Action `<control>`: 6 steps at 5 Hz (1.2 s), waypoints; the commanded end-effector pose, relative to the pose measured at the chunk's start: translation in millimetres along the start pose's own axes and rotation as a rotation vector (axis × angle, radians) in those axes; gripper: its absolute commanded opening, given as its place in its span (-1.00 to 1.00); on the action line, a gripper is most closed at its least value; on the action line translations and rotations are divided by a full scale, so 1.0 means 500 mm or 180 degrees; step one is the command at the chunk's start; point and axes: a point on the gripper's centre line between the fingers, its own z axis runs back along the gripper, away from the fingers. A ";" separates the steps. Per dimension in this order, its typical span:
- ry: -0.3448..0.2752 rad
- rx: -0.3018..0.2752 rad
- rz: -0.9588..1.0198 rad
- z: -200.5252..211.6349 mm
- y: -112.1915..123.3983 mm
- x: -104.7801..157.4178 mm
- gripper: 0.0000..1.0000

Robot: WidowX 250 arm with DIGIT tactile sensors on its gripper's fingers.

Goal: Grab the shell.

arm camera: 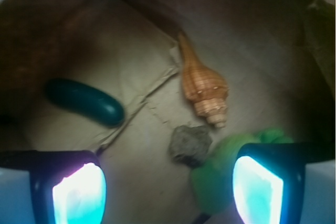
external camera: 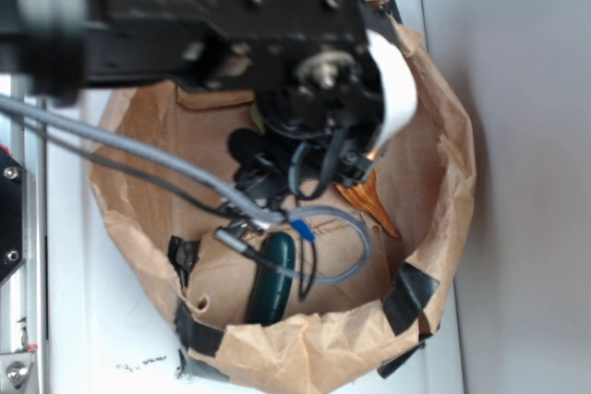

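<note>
Both fingers (arm camera: 79, 195) of the gripper (arm camera: 168, 192) stand spread wide at the bottom of the wrist view, glowing pale cyan, with nothing between them. Partly behind the finger on the right of that view sits a green object (arm camera: 220, 169), blurred, its kind unclear. Just beyond the gap, slightly toward that same finger, lies a small grey rock (arm camera: 190, 144), touching or nearly touching the green object. Directly past the rock lies the shell (arm camera: 202, 85), orange-brown and ribbed, its knobby pale end close to the rock and its long pointed tail running away from the fingers. It rests free on the brown paper floor, untouched by either finger. Farther off, ahead of the other finger, a dark green oblong object (arm camera: 84, 102) lies well apart from the shell. In the exterior view the arm (external camera: 231, 16) hangs over the paper bag (external camera: 434, 163), whose rolled rim rings everything; a sliver of orange shows by the bag's wall beneath the arm.
</note>
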 end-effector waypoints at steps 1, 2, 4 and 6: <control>-0.0234 0.0213 -0.0079 -0.013 -0.004 0.051 1.00; -0.0306 0.0155 -0.0075 -0.021 -0.001 0.078 1.00; -0.0155 0.0268 -0.0199 -0.107 0.000 0.086 1.00; 0.0035 0.0381 -0.0121 -0.161 0.026 0.088 1.00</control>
